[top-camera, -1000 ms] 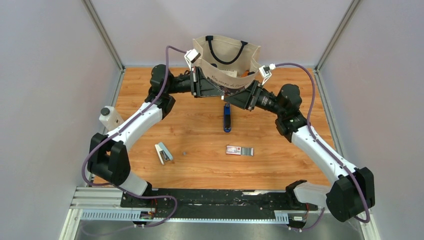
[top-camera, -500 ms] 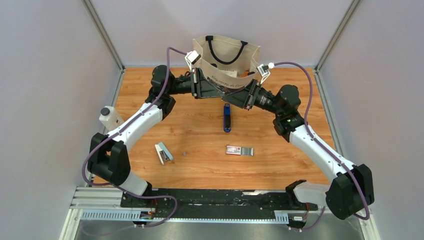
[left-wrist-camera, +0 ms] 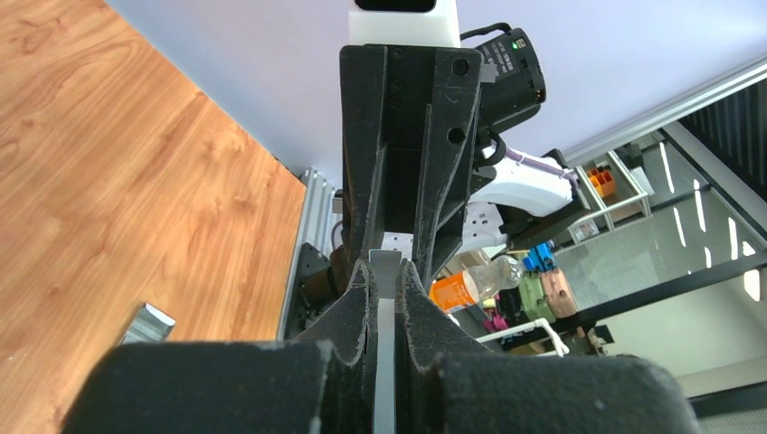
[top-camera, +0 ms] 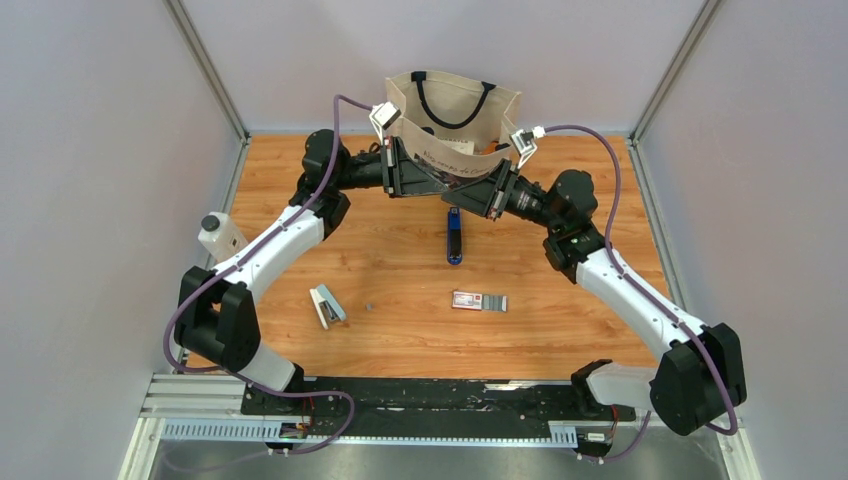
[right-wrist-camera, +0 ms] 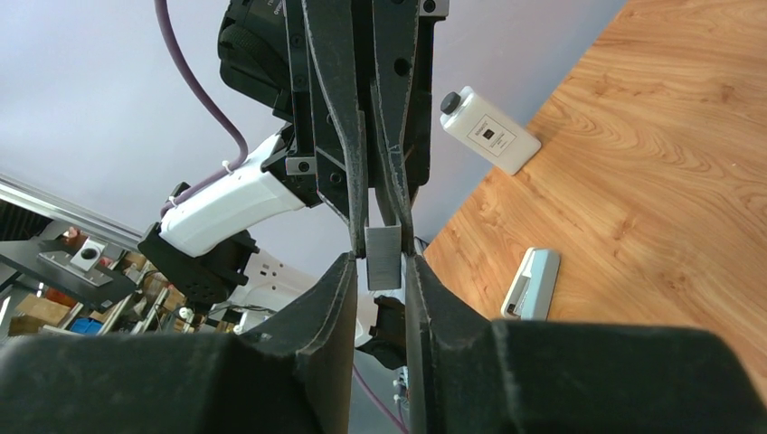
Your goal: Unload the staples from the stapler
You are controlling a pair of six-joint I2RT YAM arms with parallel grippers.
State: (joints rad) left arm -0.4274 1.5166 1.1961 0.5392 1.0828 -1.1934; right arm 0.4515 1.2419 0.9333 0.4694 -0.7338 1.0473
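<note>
The blue stapler [top-camera: 454, 237] lies lengthwise on the table's middle, with nothing touching it. Above it, in front of the bag, both grippers meet tip to tip. My left gripper [top-camera: 443, 178] [left-wrist-camera: 386, 271] is shut on a grey strip of staples [left-wrist-camera: 385, 362] that pokes out past its fingertips. My right gripper [top-camera: 467, 186] [right-wrist-camera: 380, 262] faces it. Its jaws stand narrowly apart on either side of the staples' [right-wrist-camera: 383, 258] free end, with a thin gap still showing on one side. More grey staples [top-camera: 495, 302] lie on the table by a red-and-white box [top-camera: 465, 300].
A canvas bag [top-camera: 455, 110] stands at the back centre, just behind the grippers. A pale blue-grey stapler [top-camera: 326, 305] [right-wrist-camera: 532, 284] lies at the front left. A white bottle [top-camera: 220, 236] [right-wrist-camera: 488, 131] stands near the table's left edge.
My right gripper has slid a little left toward the left gripper and its jaws have narrowed around the strip's end. The left arm and the things on the table have not moved.
</note>
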